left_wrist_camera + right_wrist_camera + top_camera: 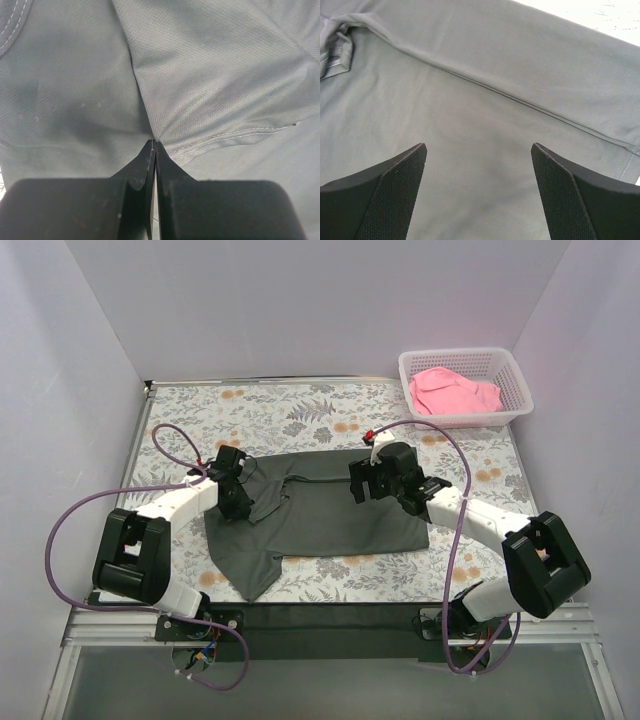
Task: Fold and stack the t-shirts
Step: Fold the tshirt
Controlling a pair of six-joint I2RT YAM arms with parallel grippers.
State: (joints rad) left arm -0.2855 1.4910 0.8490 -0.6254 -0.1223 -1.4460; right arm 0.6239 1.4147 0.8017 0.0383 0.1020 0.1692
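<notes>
Dark shirt (330,525) lies spread, somewhat rumpled, at the centre of the table (300,410), one sleeve trailing toward 7 o'clock. Left gripper (237,498) sits at the shirt's 9 o'clock edge. The wrist view shows it clenched (154,143), pinching a raised fold of the cloth, with creases fanning out from the tips. Right gripper (362,481) is at the shirt's 2 o'clock area, released, jaws wide apart (477,147) above flat fabric and a long seam. Pink shirt (455,392) is bundled inside the white basket (465,421) at the table's 1 o'clock corner, well apart from the dark shirt.
</notes>
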